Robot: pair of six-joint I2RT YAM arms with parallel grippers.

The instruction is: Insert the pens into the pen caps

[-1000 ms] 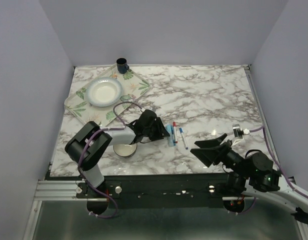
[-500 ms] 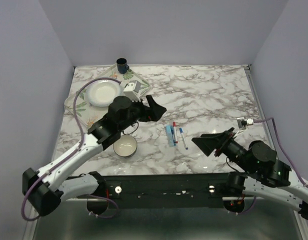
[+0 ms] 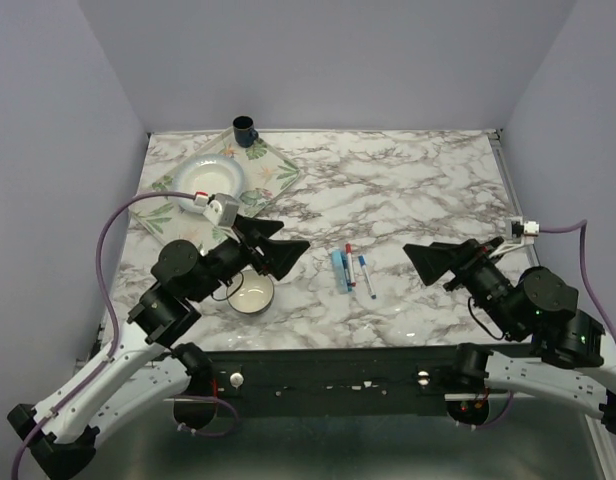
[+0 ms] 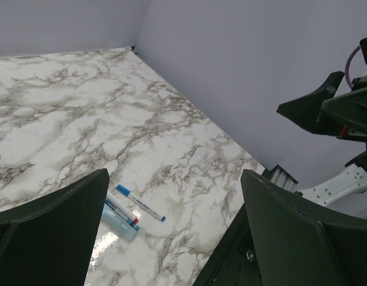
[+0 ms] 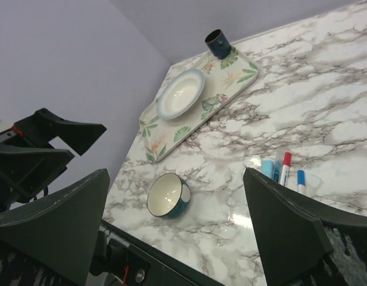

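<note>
Three pens (image 3: pixel 350 268) lie side by side near the middle of the marble bench (image 3: pixel 418 190), towards its near edge, each running roughly near to far. The thick light-blue pen (image 3: pixel 338 270) is on the left. The thin white pen with a red end (image 3: pixel 349 262) lies just beside it. The thin white pen with a blue end (image 3: pixel 366 277) is on the right, a little nearer. Whether the coloured ends are caps seated on the barrels I cannot tell.

The left pincer (image 3: pixel 296 258) hangs above the bench to the left of the pens, its jaws spread wide and gripping nothing. The right pincer (image 3: pixel 418 265) hangs to the right of the pens, jaws likewise wide and free. Both point towards the pens and stand apart from them.

A small bowl (image 3: pixel 251 293), white inside, sits on the bench below the left arm. At the far left lies a leaf-patterned tray (image 3: pixel 278 172) carrying a shallow white dish (image 3: pixel 206 182). A dark blue cup (image 3: pixel 244 129) stands at the tray's far corner.
</note>
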